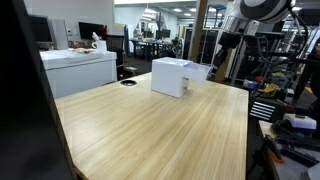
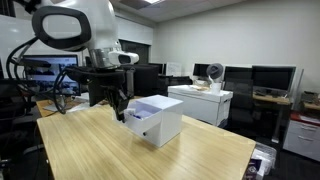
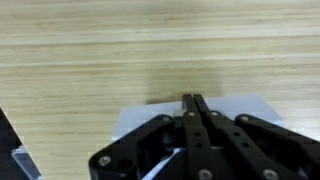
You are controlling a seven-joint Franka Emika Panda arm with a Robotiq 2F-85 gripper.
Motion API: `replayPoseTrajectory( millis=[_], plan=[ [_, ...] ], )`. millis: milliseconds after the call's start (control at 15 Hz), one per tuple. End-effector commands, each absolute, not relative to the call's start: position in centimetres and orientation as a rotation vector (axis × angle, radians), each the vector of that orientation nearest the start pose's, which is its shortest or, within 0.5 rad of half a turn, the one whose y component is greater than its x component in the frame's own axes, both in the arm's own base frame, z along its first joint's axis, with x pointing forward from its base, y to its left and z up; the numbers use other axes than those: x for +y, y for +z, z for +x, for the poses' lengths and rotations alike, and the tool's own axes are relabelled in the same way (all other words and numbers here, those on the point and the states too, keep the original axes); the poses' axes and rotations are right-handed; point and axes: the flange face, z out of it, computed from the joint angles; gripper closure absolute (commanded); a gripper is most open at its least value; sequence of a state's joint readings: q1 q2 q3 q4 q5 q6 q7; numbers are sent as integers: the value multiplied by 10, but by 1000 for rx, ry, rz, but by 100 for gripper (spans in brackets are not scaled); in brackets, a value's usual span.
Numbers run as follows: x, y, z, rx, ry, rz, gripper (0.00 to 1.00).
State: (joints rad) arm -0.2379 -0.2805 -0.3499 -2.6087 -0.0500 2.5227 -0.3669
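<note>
White box [image 2: 157,120]: I've got it standing upright on the wooden table [image 2: 90,150], and in both exterior views it sits well in from the table edges
Gripper [image 2: 122,112]: hanging off the arm just beside the box, level with its upper edge on the side away from the desks
Fingers [image 3: 192,100]: nearly shut in the wrist view, tips with a slight gap, and a thin wall of the box may be pinched between them
Contact: from here I can't tell whether the fingertips touch the box or hover just clear of it
Wrist view: a pale surface lies right under the fingertips, with bare wood grain filling the rest
Background: a white cabinet [image 1: 80,70] stands beyond the table, and dark monitors [image 2: 270,75] line the desks along the wall
</note>
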Motion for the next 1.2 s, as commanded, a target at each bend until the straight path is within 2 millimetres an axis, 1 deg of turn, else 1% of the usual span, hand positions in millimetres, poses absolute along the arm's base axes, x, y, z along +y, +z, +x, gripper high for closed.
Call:
replayPoseTrajectory(
  millis=[0, 200, 267, 467, 533, 600, 667, 800, 1000, 1133],
  plan=[
    [-230, 358, 352, 238, -184, -3120, 94],
    [-227, 351, 349, 239, -80, -3107, 95],
    [-226, 350, 348, 231, -77, -3105, 95],
    [-228, 345, 352, 177, -213, -3120, 96],
    [-230, 338, 359, 123, -294, -3139, 96],
    [-230, 337, 360, 108, -324, -3143, 95],
    [-229, 330, 362, 77, -371, -3154, 95],
    [-225, 322, 368, 11, -463, -3167, 95],
    [-217, 325, 377, -23, -593, -3151, 95],
    [-210, 334, 383, -47, -673, -3124, 95]
  ],
)
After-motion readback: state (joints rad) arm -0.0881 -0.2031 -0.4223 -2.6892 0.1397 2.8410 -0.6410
